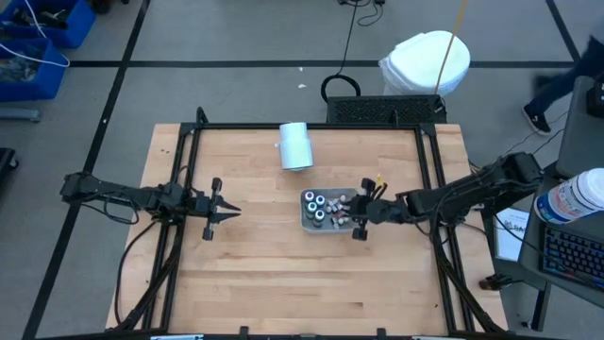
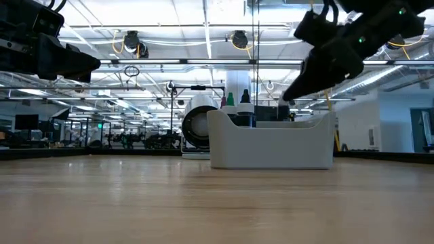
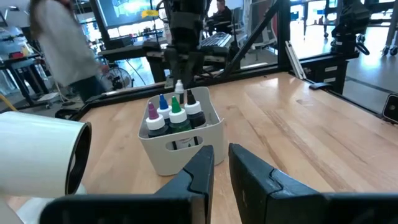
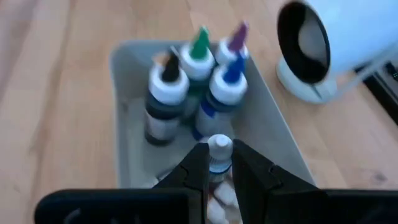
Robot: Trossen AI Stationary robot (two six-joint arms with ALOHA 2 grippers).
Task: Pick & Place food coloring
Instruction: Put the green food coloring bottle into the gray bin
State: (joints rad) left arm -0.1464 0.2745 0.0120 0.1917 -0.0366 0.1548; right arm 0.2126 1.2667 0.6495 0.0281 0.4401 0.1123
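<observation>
A grey tray (image 1: pixel 308 221) stands mid-table, just right of centre. In it stand several dark food coloring bottles (image 4: pixel 166 99) with black, green, purple and blue tips, and small whitish ones (image 4: pixel 222 200) lie at its right end. My right gripper (image 4: pixel 219 153) hovers over that end, shut on one small white-capped bottle (image 4: pixel 219 147); it also shows in the left wrist view (image 3: pixel 179 87). My left gripper (image 1: pixel 226 213) waits at the table's left, pointing level toward the tray (image 3: pixel 180 152), slightly open and holding nothing. My right gripper pinches the small bottle between its two fingertips (image 4: pixel 198 163), just under the white cap (image 4: pixel 219 149). The fingers come slanting down from the table's right side. The bottle stands upright in the hold, lifted above the tray's right end.
A larger white cylinder (image 1: pixel 294 146) lies on its side behind the tray, toward the far edge. Black frame rails (image 1: pixel 429 189) run along the table's left, right and far sides. Bare wood lies between my left gripper and the tray and toward the near edge.
</observation>
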